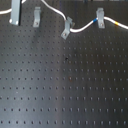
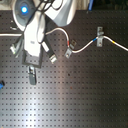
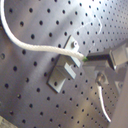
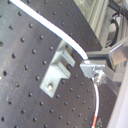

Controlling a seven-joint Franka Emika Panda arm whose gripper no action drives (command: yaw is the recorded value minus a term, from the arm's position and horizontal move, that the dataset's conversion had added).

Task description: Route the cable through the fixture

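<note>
The white cable point(image 1: 84, 26) runs along the far side of the black perforated board. It passes through the middle clip fixture point(image 1: 67, 29) and the clip point(image 1: 100, 20) at the first exterior view's right, with a blue band just before that clip and a yellow one beyond it. The second exterior view also shows the cable point(image 2: 82, 46). In both wrist views the cable point(image 4: 55, 31) curves loosely from my gripper point(image 4: 91, 64) across the top of a grey clip fixture point(image 4: 57, 70). My gripper point(image 3: 94, 59) is shut on the cable. The arm hides this stretch in the second exterior view.
A third clip point(image 1: 36, 19) stands at the first exterior view's left, beside a grey finger point(image 1: 15, 12). The white arm point(image 2: 35, 30) covers the second exterior view's upper left. More clips point(image 2: 68, 48) point(image 2: 100, 36) stand on the board point(image 1: 65, 85).
</note>
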